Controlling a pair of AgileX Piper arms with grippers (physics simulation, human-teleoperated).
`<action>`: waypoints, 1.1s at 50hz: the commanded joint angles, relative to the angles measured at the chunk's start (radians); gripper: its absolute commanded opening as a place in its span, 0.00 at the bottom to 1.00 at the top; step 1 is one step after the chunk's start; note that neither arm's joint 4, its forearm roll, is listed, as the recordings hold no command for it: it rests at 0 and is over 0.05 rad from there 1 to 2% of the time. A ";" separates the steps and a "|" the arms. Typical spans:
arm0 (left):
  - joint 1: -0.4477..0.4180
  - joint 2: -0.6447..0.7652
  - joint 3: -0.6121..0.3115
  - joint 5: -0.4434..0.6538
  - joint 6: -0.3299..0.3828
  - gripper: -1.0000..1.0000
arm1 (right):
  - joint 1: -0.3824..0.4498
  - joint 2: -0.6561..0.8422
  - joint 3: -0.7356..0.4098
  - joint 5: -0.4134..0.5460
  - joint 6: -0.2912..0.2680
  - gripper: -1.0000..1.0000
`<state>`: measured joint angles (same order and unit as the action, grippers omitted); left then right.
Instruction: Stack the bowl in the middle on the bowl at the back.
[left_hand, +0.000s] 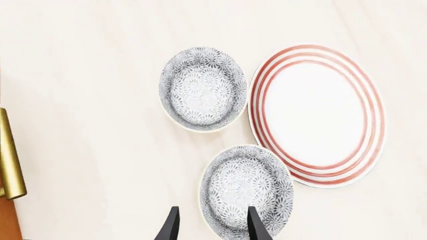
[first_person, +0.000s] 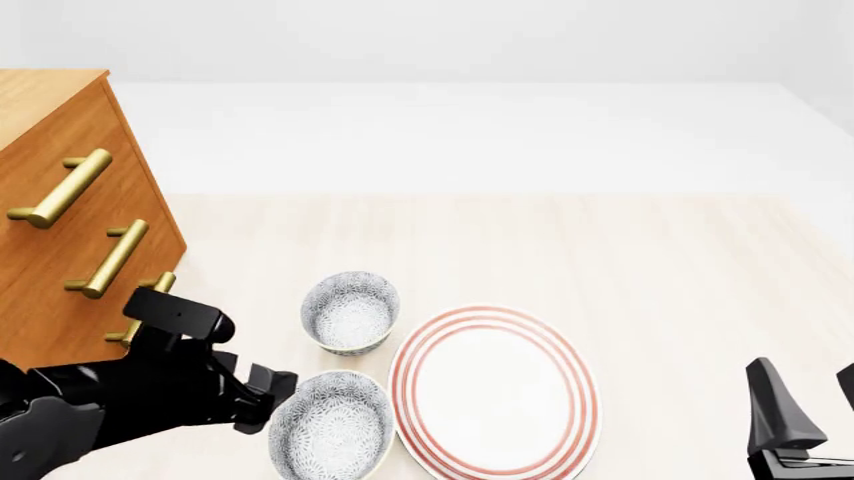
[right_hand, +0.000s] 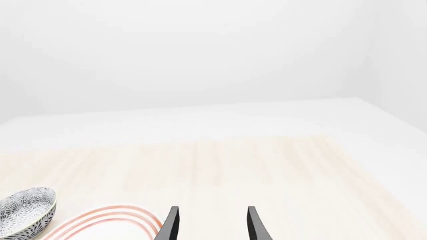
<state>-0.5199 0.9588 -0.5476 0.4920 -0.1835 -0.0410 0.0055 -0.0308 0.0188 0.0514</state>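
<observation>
The bowl in the middle (first_person: 331, 428) is small, round and grey-and-white speckled, and sits near the table's front edge, left of the plate. Its look-alike, the bowl at the back (first_person: 350, 312), stands just behind it. In the left wrist view the middle bowl (left_hand: 247, 192) lies under my open left gripper (left_hand: 212, 227). One finger is over the bowl's inside and the other is outside its rim. The back bowl (left_hand: 203, 89) lies beyond. In the front view the left gripper (first_person: 274, 390) hangs at the middle bowl's left side. My right gripper (first_person: 811, 400) is open and holds nothing, far right.
A large white plate (first_person: 494, 390) with red rings lies right of both bowls, close to them. A wooden drawer cabinet (first_person: 67, 220) with brass handles stands at the left. The right wrist view shows a speckled bowl (right_hand: 27, 210) and the plate's rim (right_hand: 107, 220).
</observation>
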 joint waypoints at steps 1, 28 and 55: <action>-0.050 0.077 0.064 -0.086 -0.032 1.00 | -0.002 -0.001 0.000 0.000 0.004 1.00; -0.029 0.195 0.166 -0.272 -0.073 1.00 | -0.002 0.003 -0.003 -0.004 -0.004 1.00; -0.045 0.337 0.233 -0.478 -0.128 1.00 | 0.003 0.003 -0.002 -0.006 -0.013 1.00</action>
<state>-0.5549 1.2482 -0.3390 0.0857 -0.2913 -0.0392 0.0079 -0.0336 0.0137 0.0410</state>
